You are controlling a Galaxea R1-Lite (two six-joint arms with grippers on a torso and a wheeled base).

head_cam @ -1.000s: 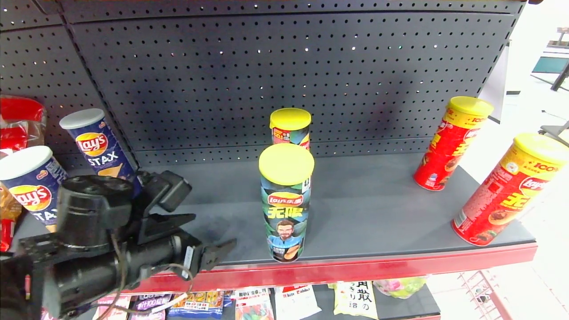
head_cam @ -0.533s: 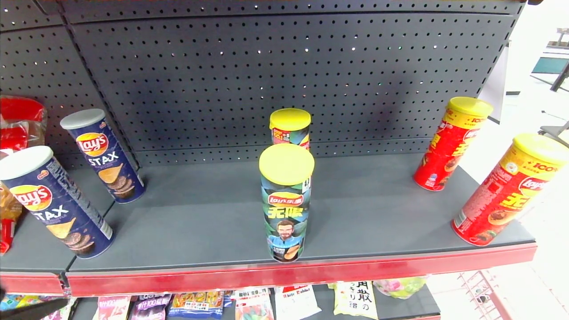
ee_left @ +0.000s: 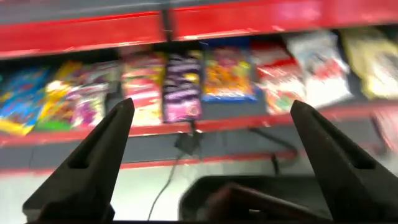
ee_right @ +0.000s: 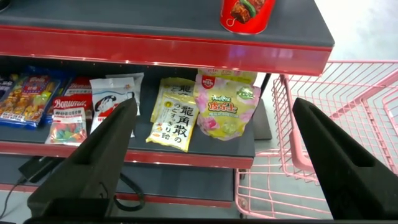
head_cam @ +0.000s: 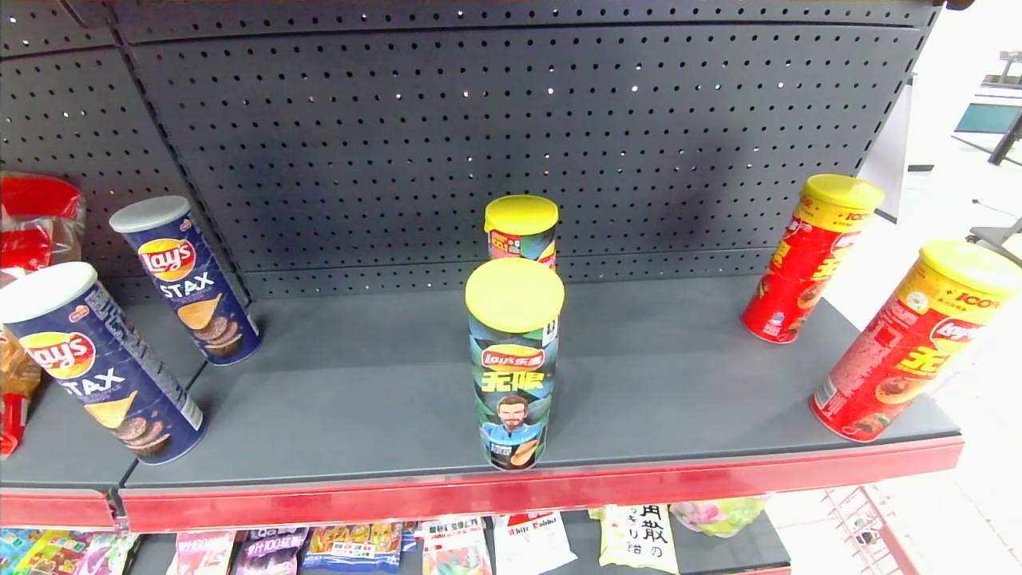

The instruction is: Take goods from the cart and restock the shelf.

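Jaws spread, empty, on left gripper [ee_left: 212,106] and right gripper [ee_right: 216,104]; left is now clear of the shelf [head_cam: 559,479] (blue cans [head_cam: 96,359] standing); cart [ee_right: 290,149] likely next.

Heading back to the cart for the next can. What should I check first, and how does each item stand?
1. Left gripper open, empty: ok.
2. Right gripper open, empty: ok.
3. Front green can upright on shelf: ok.
4. Bare shelf space left of that can: ok.
5. Cart located, low beside the shelf: ok.
6. Goods left in cart: cannot tell.
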